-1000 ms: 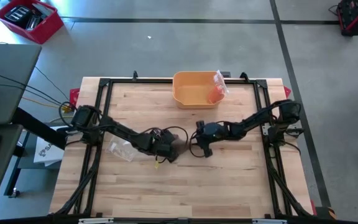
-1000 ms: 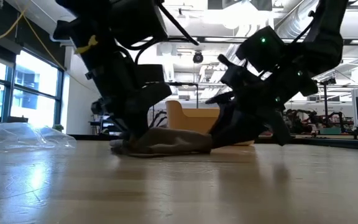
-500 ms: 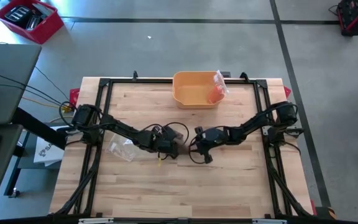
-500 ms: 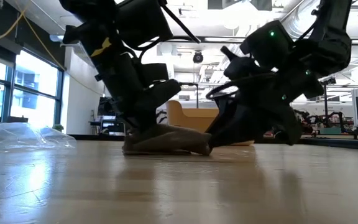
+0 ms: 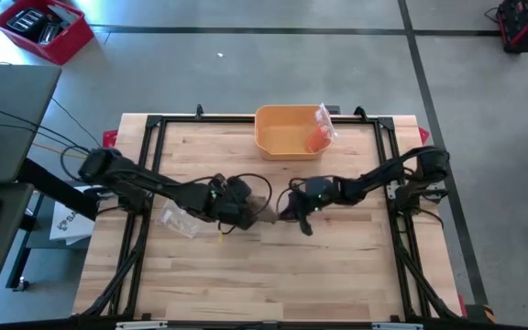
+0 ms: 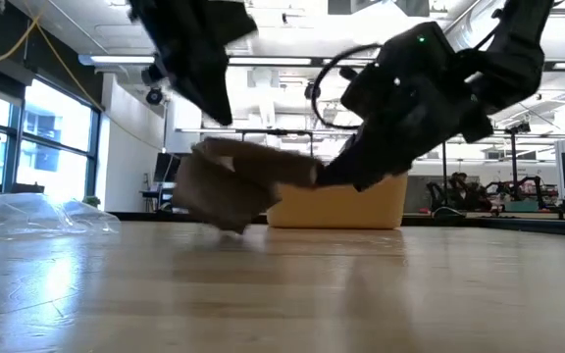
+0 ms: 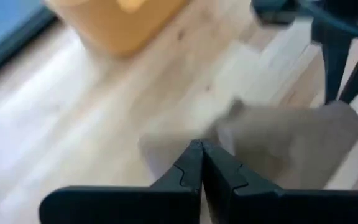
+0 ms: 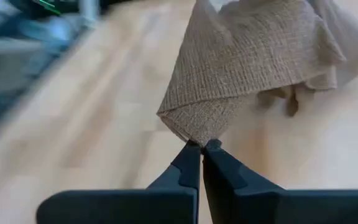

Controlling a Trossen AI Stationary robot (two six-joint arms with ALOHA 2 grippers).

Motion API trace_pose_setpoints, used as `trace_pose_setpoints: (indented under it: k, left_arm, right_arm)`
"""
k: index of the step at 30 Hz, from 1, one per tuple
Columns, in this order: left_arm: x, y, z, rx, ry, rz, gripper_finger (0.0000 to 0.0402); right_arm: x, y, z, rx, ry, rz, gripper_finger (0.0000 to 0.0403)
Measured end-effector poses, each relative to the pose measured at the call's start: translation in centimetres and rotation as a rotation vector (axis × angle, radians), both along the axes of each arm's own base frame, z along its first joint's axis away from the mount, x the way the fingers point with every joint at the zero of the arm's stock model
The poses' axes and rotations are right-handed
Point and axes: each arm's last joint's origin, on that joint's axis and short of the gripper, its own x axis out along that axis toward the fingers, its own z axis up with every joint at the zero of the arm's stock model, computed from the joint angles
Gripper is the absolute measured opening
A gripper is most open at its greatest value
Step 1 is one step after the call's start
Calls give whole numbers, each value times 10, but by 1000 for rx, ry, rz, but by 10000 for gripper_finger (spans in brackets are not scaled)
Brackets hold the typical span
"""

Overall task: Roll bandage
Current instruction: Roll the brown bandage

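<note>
Bandage (image 6: 238, 176) hangs above the table, pinched in right hand (image 5: 285, 213).

Two dark jointed arms (image 5: 154, 188) trailing looped black cables (image 6: 346, 74).

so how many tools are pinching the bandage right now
1. The left tool is shut on nothing, and the right tool is shut on a folded corner of the bandage, holding it above the table.
</note>
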Motion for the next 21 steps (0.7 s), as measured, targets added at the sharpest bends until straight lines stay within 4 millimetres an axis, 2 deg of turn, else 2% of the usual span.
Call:
trace_pose_setpoints:
  k: [3, 7, 13, 15, 18, 21]
  left_arm:
    - [-6, 1, 9, 44, -6, -10, 0]
    - [-7, 2, 11, 85, 6, -29, 6]
    - [-7, -3, 12, 130, 62, -145, 58]
    - [-7, -13, 13, 123, 60, -227, 78]
    - [-10, -39, 13, 66, 63, -396, 97]
    - [-15, -66, 14, 60, -10, -434, 102]
  right_arm:
    - [-4, -11, 7, 162, 40, 45, 1]
    - [-8, -22, 8, 365, 113, 119, 0]
    - [-14, -29, 12, 502, 123, 369, 0]
    - [-16, -35, 12, 501, 99, 417, 0]
    - [-19, -40, 14, 506, 58, 522, 0]
    - [-21, -45, 14, 508, 42, 549, 0]
